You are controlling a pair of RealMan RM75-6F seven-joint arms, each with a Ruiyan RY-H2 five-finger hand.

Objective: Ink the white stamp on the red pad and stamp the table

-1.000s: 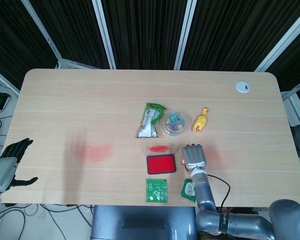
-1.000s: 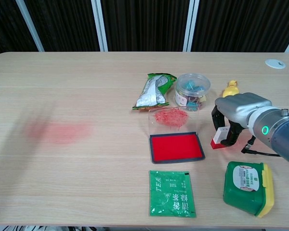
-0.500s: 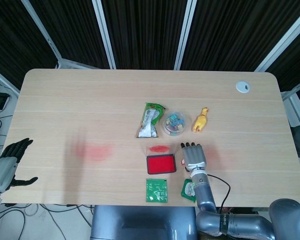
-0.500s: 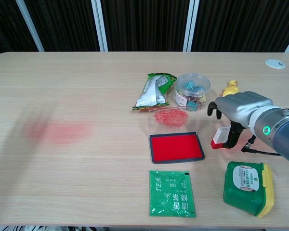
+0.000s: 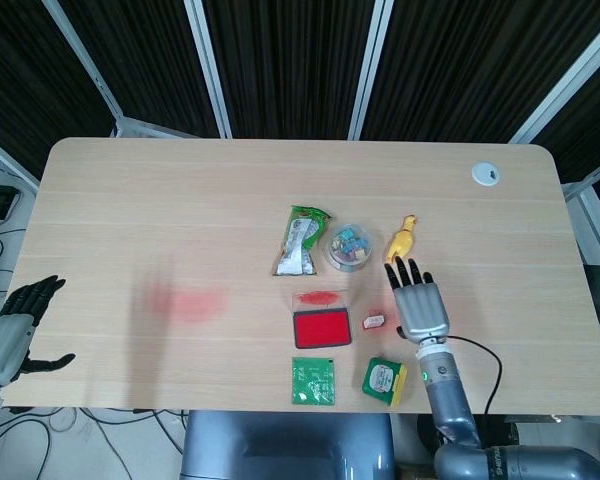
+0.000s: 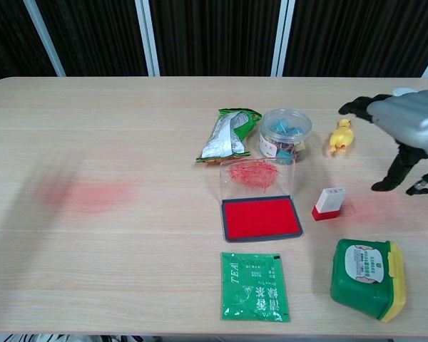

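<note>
The white stamp (image 6: 329,203) with a red base stands on the table just right of the red ink pad (image 6: 261,217); from the head view the stamp (image 5: 374,322) is a small white block beside the pad (image 5: 322,329). The pad's clear lid (image 6: 257,176), smeared red, is tipped up behind it. My right hand (image 5: 419,303) hovers right of the stamp with fingers spread, holding nothing; in the chest view the right hand (image 6: 404,128) is raised at the right edge. My left hand (image 5: 18,325) hangs open off the table's left front corner.
A green tea sachet (image 6: 255,286) and a green box with a yellow rim (image 6: 364,277) lie near the front edge. A snack packet (image 6: 228,133), a clear tub of clips (image 6: 284,134) and a yellow toy chicken (image 6: 338,135) sit behind the pad. Red smudges (image 6: 89,194) mark the table at the left.
My right hand has let go of the white stamp, opened its fingers and risen away to the right. The stamp stays standing beside the pad. The left hand has not moved.
</note>
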